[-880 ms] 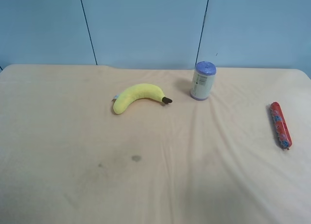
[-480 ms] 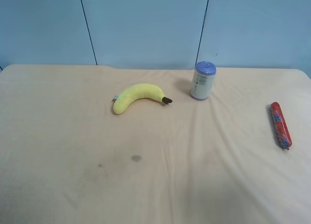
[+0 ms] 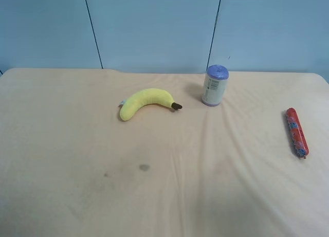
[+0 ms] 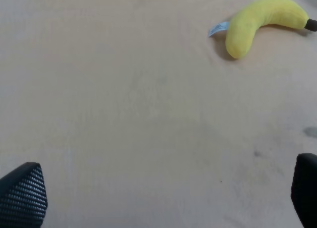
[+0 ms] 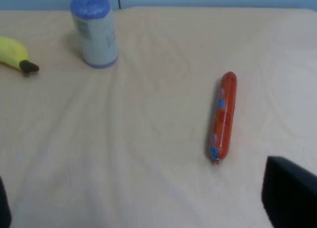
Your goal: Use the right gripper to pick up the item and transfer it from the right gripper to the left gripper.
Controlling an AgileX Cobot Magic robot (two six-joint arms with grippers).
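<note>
Sausage stick (image 5: 223, 116): flat on the table (image 3: 154, 196), near the exterior view's right edge, well apart from the can (image 3: 214, 85) and the plush banana (image 3: 146, 101).
Long axis: points roughly away from the right gripper (image 5: 146, 203), so the jaws span its width.
Right gripper: spread wide, empty, above the table short of it.
Left gripper (image 4: 163, 198): spread, empty, with only the banana in sight.
Nearer arm: the right, I judge.

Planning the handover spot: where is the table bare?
The wide camera-side half of the table, in front of the banana and can, is bare, as is the gap between can and sausage. Banana and can stand closest together.
</note>
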